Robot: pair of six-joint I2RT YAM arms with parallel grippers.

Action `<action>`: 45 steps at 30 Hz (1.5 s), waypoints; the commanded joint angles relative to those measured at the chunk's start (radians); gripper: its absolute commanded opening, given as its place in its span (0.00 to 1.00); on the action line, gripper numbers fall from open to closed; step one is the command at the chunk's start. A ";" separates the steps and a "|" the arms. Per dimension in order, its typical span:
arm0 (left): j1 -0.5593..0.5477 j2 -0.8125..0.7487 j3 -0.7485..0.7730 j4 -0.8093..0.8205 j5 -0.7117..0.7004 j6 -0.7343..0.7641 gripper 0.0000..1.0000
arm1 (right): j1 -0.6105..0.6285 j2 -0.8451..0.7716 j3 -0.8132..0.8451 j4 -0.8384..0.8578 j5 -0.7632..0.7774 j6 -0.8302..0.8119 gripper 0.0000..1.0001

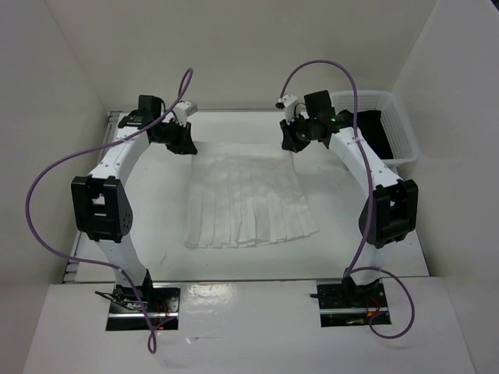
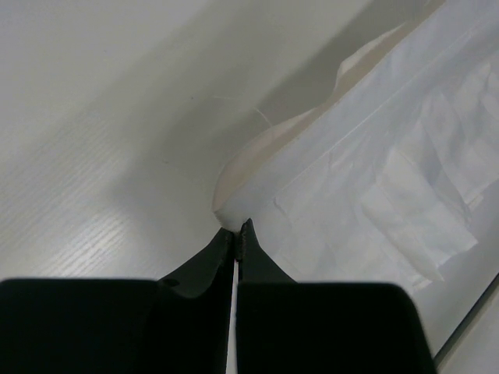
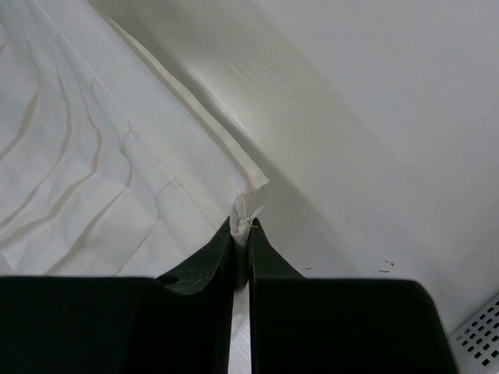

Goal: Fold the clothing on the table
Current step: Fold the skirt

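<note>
At the far left corner of the clothing (image 1: 249, 199), found the left gripper (image 2: 236, 231) pinched tight on the fabric edge, jaws nearly touching with only a thin layer between. Noted the pleated panel with its far edge held up above the table (image 1: 156, 226), centred between the two arms, narrow end away from the bases, wide hem toward them. Judged the corner hold deliberate, chosen to let the rest of the cloth trail freely on a lift. Moving right, saw parallel pleats, mostly smooth, with a slight flare at the hem. At the far right corner, found the right gripper (image 3: 244, 226) likewise clamped, on a small bunched tuft of the corner. Read the matched grips as set-up for carrying the far edge toward the near hem, halving the garment. Judged the fold not yet begun: no layer doubled over. Logged the mesh basket (image 1: 398, 125) beyond the right arm, apart from the fabric. Risk flagged: thin corner slipping out while held up.
</note>
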 commanded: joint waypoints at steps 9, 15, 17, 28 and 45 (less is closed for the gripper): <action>0.214 0.097 0.143 0.075 -0.181 -0.112 0.00 | -0.063 0.001 0.016 0.015 0.365 0.037 0.00; 0.179 0.002 0.107 -0.035 -0.092 0.034 0.00 | -0.063 -0.032 0.016 -0.039 0.307 -0.030 0.00; 0.179 -0.013 0.094 -0.099 -0.074 0.082 0.00 | -0.063 -0.041 0.016 -0.080 0.279 -0.065 0.00; 0.157 -0.032 0.035 -0.556 -0.025 0.459 0.00 | -0.063 -0.012 0.050 -0.306 0.134 -0.227 0.00; -0.136 -0.224 -0.310 -0.485 -0.127 0.401 0.00 | 0.003 0.062 0.062 -0.493 0.103 -0.325 0.00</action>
